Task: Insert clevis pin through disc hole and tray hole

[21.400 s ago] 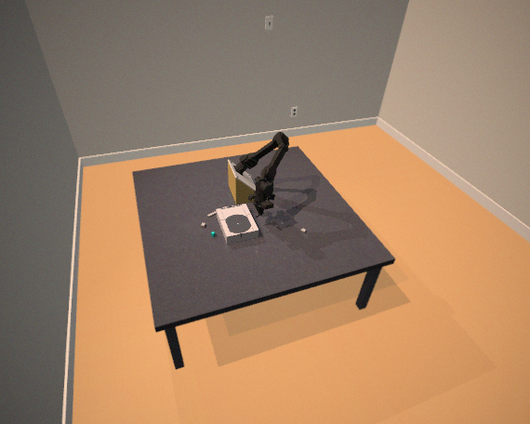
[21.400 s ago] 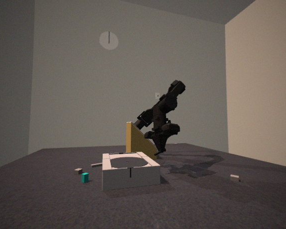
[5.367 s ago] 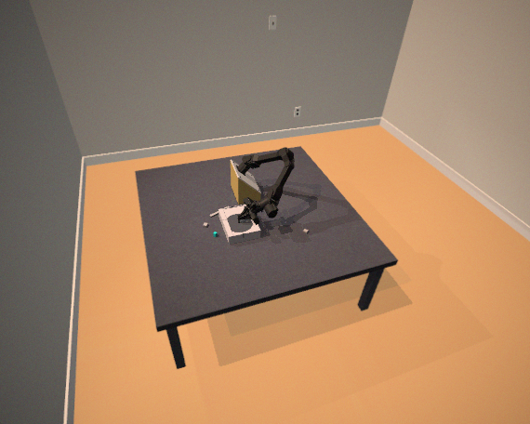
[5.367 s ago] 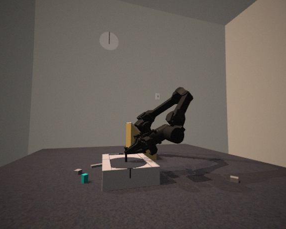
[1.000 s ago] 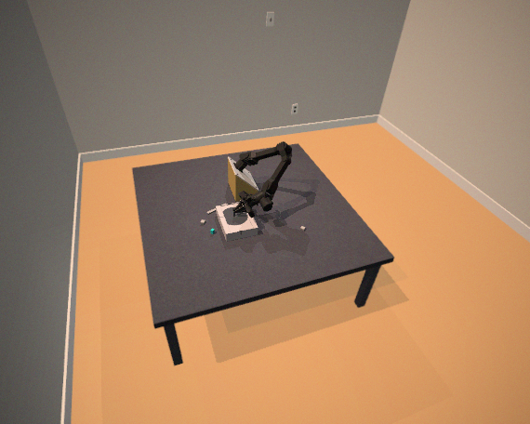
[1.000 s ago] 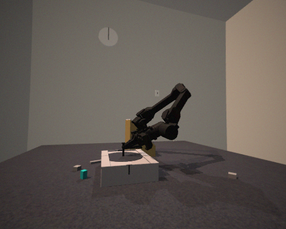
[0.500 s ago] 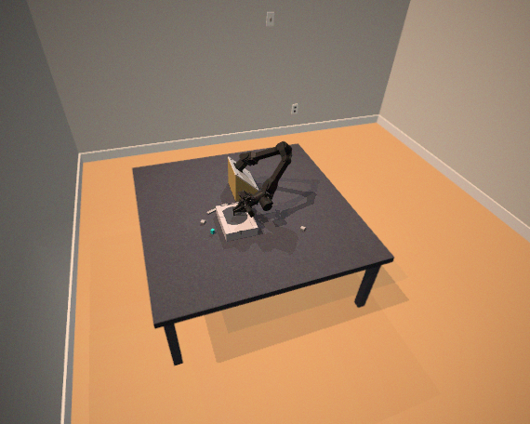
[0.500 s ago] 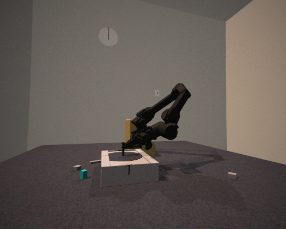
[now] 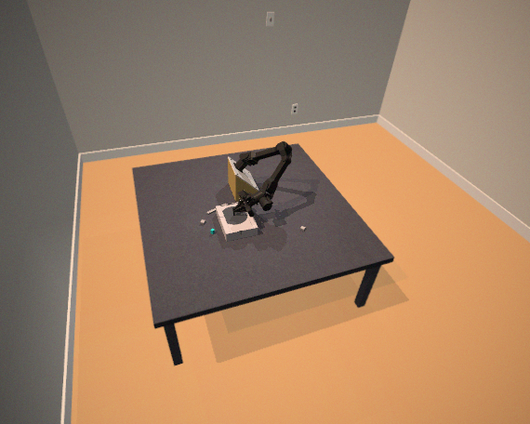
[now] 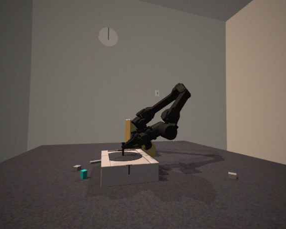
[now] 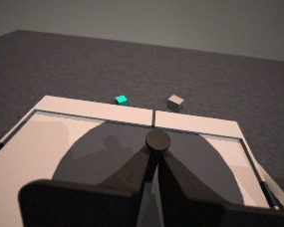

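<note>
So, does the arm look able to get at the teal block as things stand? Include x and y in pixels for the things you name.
Probably not right now: the gripper [image 9: 235,211] [image 10: 123,147] [image 11: 153,151] is shut on the pin [image 10: 123,150] [image 11: 157,141]. Otherwise the teal block [image 9: 212,231] [image 10: 83,174] [image 11: 121,101] stands uncovered beside the tray [image 9: 242,235] [image 10: 129,173] [image 11: 199,125], seemingly within reach.

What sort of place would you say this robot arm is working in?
Probably a plain indoor room set up for robot testing: bare walls with an outlet, a large dark table, and a wall clock.
</note>
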Tool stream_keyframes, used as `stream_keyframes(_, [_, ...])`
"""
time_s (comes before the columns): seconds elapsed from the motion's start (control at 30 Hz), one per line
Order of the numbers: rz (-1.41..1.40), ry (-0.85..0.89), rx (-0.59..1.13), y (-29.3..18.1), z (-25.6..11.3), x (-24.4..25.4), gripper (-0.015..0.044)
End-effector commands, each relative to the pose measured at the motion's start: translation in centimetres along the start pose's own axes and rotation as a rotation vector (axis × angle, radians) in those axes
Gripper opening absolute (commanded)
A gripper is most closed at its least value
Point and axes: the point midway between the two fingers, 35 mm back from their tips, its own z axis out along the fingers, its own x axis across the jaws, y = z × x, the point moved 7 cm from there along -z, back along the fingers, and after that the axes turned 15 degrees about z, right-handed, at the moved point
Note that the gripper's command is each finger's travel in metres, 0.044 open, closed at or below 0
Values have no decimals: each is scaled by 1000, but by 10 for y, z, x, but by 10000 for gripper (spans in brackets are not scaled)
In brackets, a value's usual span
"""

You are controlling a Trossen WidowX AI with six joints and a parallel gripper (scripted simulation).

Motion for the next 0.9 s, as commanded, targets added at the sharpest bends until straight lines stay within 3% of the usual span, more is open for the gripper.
stream_keyframes(0.0, [0, 0, 0, 0, 0, 0, 0])
stream_keyframes(0.87, [2, -1, 2, -2, 1, -2, 0])
